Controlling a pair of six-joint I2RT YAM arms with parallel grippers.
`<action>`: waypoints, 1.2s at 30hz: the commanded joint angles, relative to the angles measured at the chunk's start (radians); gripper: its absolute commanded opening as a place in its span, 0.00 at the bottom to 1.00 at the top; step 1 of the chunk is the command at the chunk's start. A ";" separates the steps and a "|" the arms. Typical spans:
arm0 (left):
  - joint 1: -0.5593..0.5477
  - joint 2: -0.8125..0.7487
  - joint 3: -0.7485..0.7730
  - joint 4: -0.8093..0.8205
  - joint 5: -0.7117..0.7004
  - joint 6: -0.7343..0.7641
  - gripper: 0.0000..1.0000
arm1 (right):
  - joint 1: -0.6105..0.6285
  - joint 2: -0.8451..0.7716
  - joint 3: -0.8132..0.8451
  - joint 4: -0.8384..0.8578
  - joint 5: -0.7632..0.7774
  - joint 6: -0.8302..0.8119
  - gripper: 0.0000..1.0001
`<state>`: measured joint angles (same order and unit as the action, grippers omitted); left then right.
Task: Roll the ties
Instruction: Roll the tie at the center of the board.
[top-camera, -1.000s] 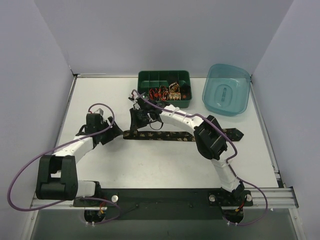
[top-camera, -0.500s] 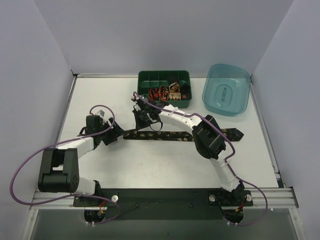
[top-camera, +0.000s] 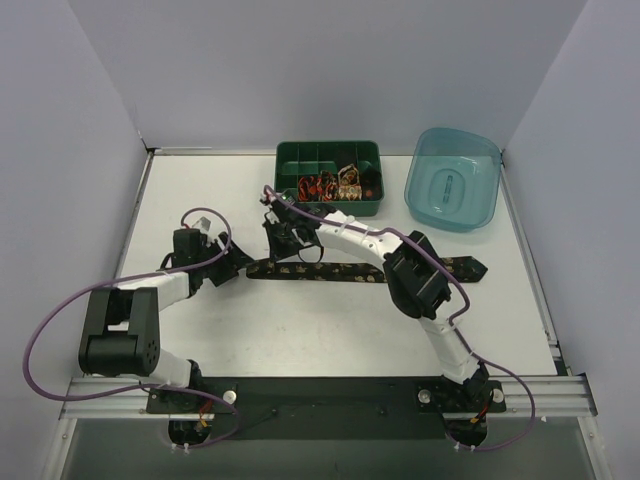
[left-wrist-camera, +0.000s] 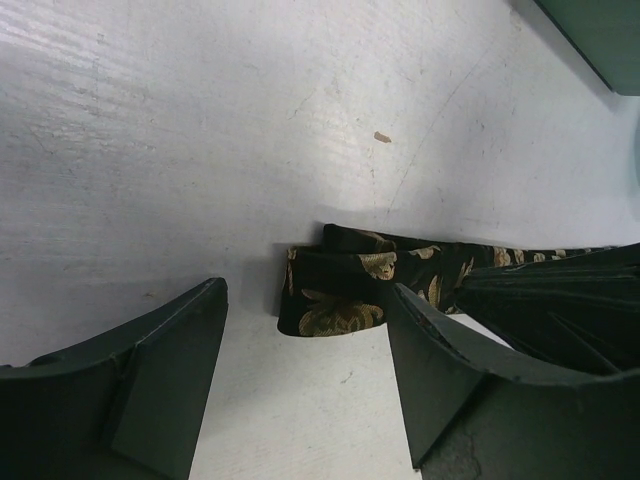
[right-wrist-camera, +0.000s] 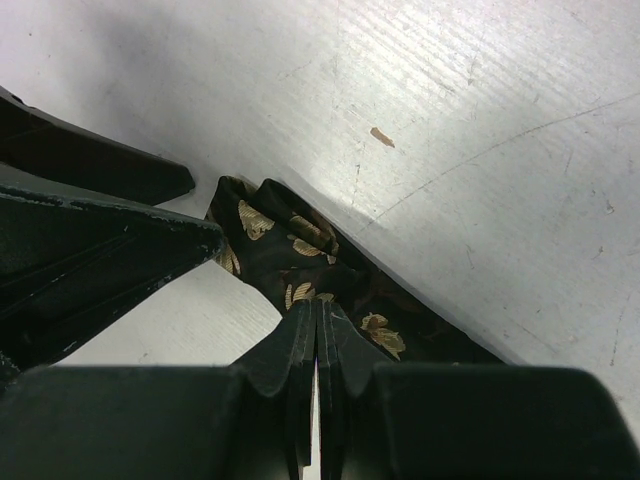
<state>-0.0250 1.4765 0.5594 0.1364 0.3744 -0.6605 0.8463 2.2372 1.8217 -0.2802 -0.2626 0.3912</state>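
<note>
A long black tie with gold motifs (top-camera: 340, 271) lies flat across the middle of the table. Its left end is folded over itself (left-wrist-camera: 335, 300). My left gripper (top-camera: 238, 262) is open, low over the table just left of that folded end, and the end lies between its fingertips in the left wrist view (left-wrist-camera: 308, 335). My right gripper (top-camera: 282, 250) is shut, its tips pinching the bunched fabric just behind the fold (right-wrist-camera: 318, 305). The tie (right-wrist-camera: 290, 250) runs from those tips toward the left gripper's fingers (right-wrist-camera: 100, 250). Several small rolled ties (top-camera: 335, 186) sit in the tray.
A dark green compartment tray (top-camera: 300, 155) stands at the back centre. A translucent teal tub (top-camera: 452, 180) stands at the back right. Purple cables loop off both arms. The right arm reaches over the tie's right half.
The left arm's elbow has swung in and its gripper has edged toward the tie's left end. The right gripper has shifted slightly back and stays shut on the tie.
</note>
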 joint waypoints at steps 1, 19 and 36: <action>0.004 0.039 -0.010 -0.003 -0.009 0.006 0.75 | 0.014 0.015 0.033 -0.002 -0.006 -0.008 0.00; -0.019 0.061 -0.019 0.048 0.024 0.001 0.70 | 0.013 0.099 0.044 -0.005 0.016 0.015 0.00; -0.108 0.140 -0.070 0.313 0.021 -0.109 0.52 | -0.007 0.084 -0.021 0.024 -0.010 0.037 0.00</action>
<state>-0.1127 1.5902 0.5282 0.3985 0.3992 -0.7383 0.8444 2.3161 1.8259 -0.2356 -0.2787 0.4198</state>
